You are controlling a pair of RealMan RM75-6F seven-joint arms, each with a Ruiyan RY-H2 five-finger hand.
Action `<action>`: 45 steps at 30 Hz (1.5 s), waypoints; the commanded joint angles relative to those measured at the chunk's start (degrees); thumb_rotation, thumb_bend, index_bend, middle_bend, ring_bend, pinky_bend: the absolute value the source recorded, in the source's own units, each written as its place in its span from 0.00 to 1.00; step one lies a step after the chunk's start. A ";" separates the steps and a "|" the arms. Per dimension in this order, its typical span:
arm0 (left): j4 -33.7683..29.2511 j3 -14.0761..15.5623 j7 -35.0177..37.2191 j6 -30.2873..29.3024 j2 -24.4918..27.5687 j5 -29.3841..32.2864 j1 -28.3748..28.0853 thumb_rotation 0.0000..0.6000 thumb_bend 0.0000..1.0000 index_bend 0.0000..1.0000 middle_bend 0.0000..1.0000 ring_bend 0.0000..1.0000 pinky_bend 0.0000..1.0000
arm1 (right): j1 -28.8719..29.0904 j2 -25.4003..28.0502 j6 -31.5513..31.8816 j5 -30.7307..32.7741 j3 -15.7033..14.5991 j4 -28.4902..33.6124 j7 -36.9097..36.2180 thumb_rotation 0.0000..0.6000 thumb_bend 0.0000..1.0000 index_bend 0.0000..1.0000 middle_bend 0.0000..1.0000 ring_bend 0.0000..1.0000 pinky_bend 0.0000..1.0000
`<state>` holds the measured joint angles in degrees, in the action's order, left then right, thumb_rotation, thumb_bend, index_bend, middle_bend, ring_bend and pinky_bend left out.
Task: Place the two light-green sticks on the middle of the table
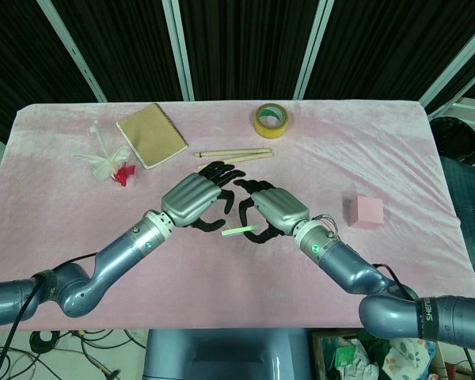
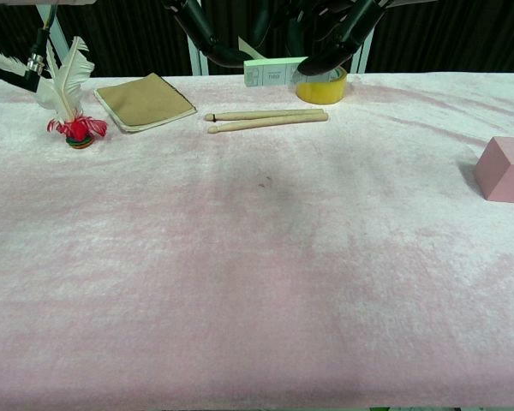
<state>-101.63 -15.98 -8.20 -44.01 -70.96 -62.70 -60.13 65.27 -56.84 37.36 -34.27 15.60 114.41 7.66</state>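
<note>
One light-green stick (image 1: 239, 230) (image 2: 274, 72) hangs level above the middle of the pink table (image 1: 364, 150) (image 2: 257, 274). My right hand (image 1: 275, 207) (image 2: 338, 38) pinches its right end; the left end sticks out free. My left hand (image 1: 192, 199) (image 2: 201, 34) hovers just left of it, fingers spread and pointing toward the right hand, holding nothing that I can see. Both hands are raised off the cloth, and the chest view shows only their dark fingers at its top edge. A second light-green stick seems to show in the chest view, slanting up behind the first one's left end.
Two wooden drumsticks (image 1: 233, 153) (image 2: 270, 120) lie just behind the hands. A yellow tape roll (image 1: 271, 119) (image 2: 321, 87) stands further back. A brown notebook (image 1: 151, 134) (image 2: 144, 101) and a feather shuttlecock (image 1: 111, 162) (image 2: 68, 107) lie at the back left. A pink block (image 1: 366, 211) (image 2: 507, 169) sits right.
</note>
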 commanded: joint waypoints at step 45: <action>-0.17 1.23 -0.14 0.98 1.56 1.99 -1.26 1.00 0.56 0.66 0.15 0.00 0.00 | 0.10 2.11 -0.39 -2.61 -1.56 0.64 -3.51 1.00 0.51 0.67 0.00 0.00 0.05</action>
<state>-101.77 -14.82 -8.32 -43.04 -69.52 -60.73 -61.44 65.49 -54.86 36.99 -36.75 14.13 114.98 4.21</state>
